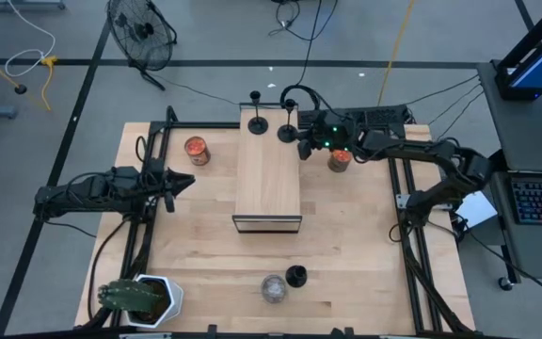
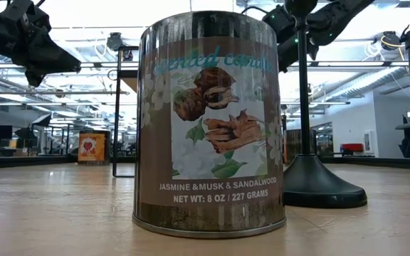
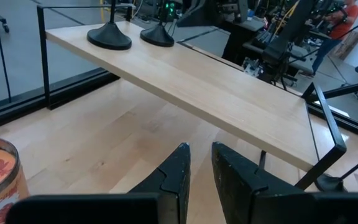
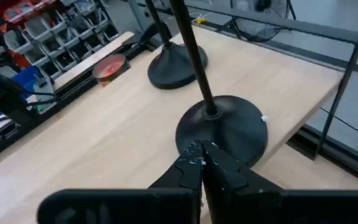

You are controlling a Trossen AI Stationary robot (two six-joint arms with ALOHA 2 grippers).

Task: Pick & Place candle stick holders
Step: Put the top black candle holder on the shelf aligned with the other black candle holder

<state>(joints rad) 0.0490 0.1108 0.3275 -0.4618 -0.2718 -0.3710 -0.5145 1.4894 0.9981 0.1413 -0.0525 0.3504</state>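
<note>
Two candle stick holders are up on the raised wooden shelf (image 1: 268, 169) at its far end, the first holder (image 1: 256, 122) toward the left and the second holder (image 1: 288, 132) right beside it, and the right gripper (image 1: 305, 143) sits at that second one's base. In the right wrist view the fingers (image 4: 199, 163) look pinched together just at the rim of the black disc base (image 4: 224, 130), the thin stem rising past the camera; they seem closed on nothing, though whether they touch the rim I cannot say. That is the risk here: the second holder stands near the shelf's corner, tall and top-heavy by the look of it, so a sideways nudge from those fingers could tip it into its neighbour or off the edge onto the orange-topped candle tin (image 1: 340, 160) just below. The right arm is stretched across from the right side of the table, forearm roughly level. The left gripper (image 1: 184, 183) waits well above the table left of the shelf, pointing at it, fingers (image 3: 178, 171) slightly parted and empty, with another orange-topped tin (image 1: 196, 150) near it. The third holder (image 1: 295, 276) still stands down on the near table beside the scented candle tin (image 1: 273, 288), so by my reading one placement remains.
</note>
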